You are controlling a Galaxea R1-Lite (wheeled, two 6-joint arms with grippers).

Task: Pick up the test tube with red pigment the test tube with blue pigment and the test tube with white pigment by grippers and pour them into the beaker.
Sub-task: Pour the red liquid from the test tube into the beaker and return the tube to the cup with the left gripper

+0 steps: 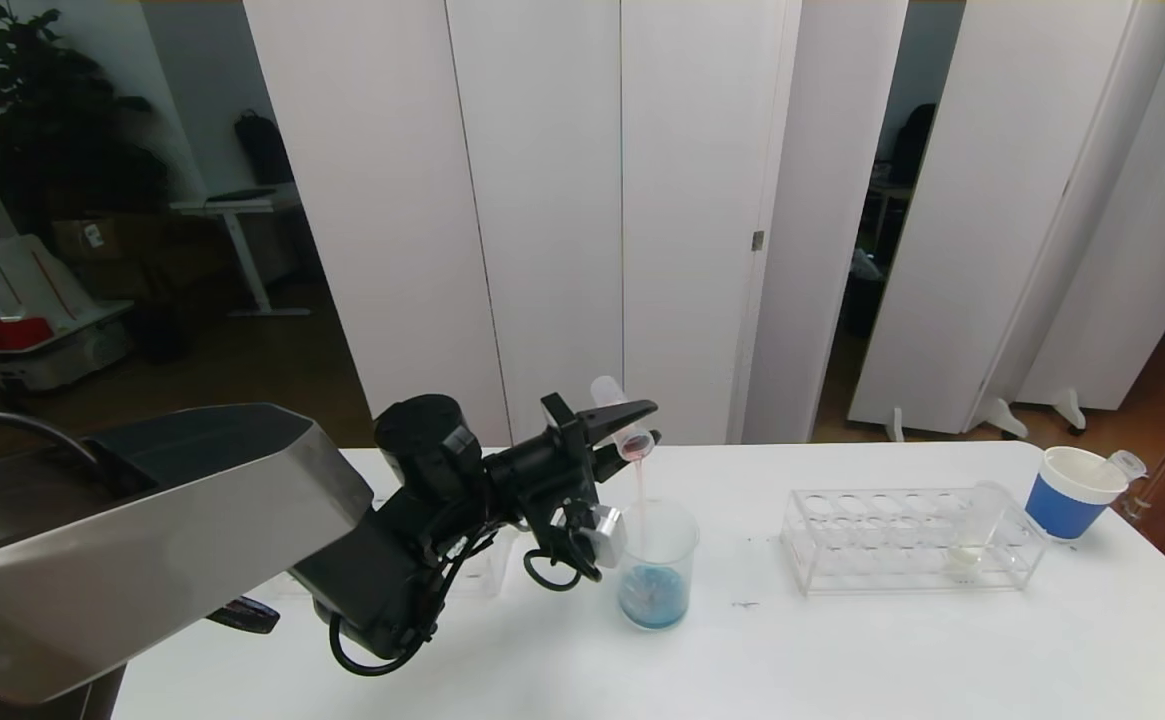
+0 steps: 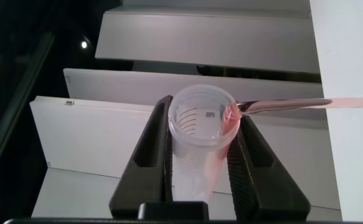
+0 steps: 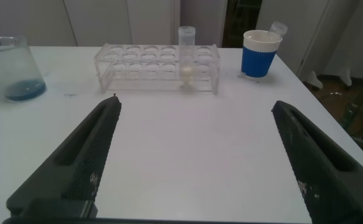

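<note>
Filling the lower left of the head view, the grey metal arm shell point(image 1: 132, 540) carried the black left gripper point(image 1: 625, 428) toward frame centre, its fingers clamped on one small clear test tube with red pigment point(image 1: 624, 420), tipped mouth-down so a thin pink stream fell into the single clear cylindrical beaker point(image 1: 656, 565), which held blue liquid at its base. On the white table point(image 1: 842, 650) at right stood one clear plastic tube rack point(image 1: 910, 540) with the lone test tube with white pigment point(image 1: 972, 545) in it, beside one blue paper cup point(image 1: 1072, 495) holding a tube cut off by its rim. White folding panels point(image 1: 542, 200) closed the room behind. The right gripper point(image 3: 197, 155), seen only from its wrist, hung wide open over bare tabletop, holding nothing.
</note>
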